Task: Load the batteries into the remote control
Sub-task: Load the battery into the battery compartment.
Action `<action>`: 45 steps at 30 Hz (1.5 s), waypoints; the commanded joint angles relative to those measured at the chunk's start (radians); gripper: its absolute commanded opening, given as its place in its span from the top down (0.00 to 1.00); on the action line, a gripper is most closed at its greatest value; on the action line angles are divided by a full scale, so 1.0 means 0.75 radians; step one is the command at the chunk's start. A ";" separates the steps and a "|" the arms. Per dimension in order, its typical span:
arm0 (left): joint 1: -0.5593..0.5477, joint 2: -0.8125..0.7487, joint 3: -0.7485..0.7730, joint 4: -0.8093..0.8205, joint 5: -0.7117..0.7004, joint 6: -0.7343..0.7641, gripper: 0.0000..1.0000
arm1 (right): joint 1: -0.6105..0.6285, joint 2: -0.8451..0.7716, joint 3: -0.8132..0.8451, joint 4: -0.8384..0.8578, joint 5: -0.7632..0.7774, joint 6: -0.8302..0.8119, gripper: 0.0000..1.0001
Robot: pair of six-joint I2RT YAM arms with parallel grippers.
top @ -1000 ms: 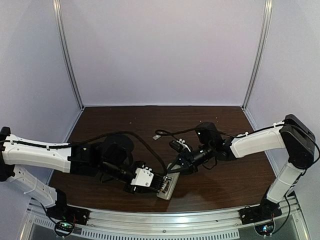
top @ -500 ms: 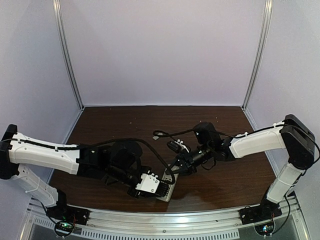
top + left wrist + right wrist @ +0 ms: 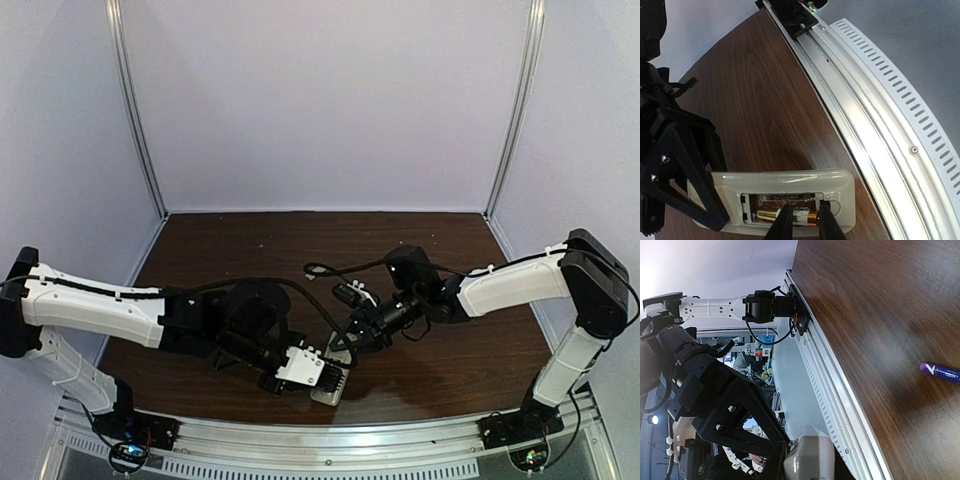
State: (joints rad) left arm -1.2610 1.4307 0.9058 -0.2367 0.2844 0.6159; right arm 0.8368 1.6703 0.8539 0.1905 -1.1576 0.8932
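Your right gripper (image 3: pixel 349 342) is clenched on one end of the remote control (image 3: pixel 790 182) | one battery (image 3: pixel 767 216) lies in the remote control's open bay | your left gripper (image 3: pixel 805 224) has its fingertips down on that battery, grasp cannot be told | the purple battery (image 3: pixel 939 372) lies on the table (image 3: pixel 755 100), apart from the remote control

Your remote control (image 3: pixel 790 184) lies back-up, its battery compartment (image 3: pixel 785 201) open. A whitish battery (image 3: pixel 801 218) with a coppery end sits lengthwise inside, while the blue-purple battery (image 3: pixel 939 371) lies flat on the table (image 3: pixel 865 315), apart.
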 commanded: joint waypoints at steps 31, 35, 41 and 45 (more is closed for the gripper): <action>0.050 0.061 -0.006 -0.083 -0.091 0.006 0.94 | 0.095 -0.088 0.001 0.322 -0.168 0.148 1.00; 0.060 0.042 -0.018 -0.079 -0.080 0.020 0.94 | 0.112 -0.097 -0.019 0.436 -0.197 0.218 1.00; 0.082 -0.002 -0.051 -0.039 -0.041 0.026 0.94 | 0.133 -0.100 -0.040 0.624 -0.226 0.344 1.00; 0.112 -0.011 -0.049 -0.040 -0.014 0.023 0.93 | 0.158 -0.103 -0.038 0.710 -0.241 0.398 1.00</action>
State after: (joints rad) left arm -1.2339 1.3933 0.9028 -0.2604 0.3607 0.6201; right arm 0.8833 1.6718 0.8040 0.4828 -1.1484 1.0744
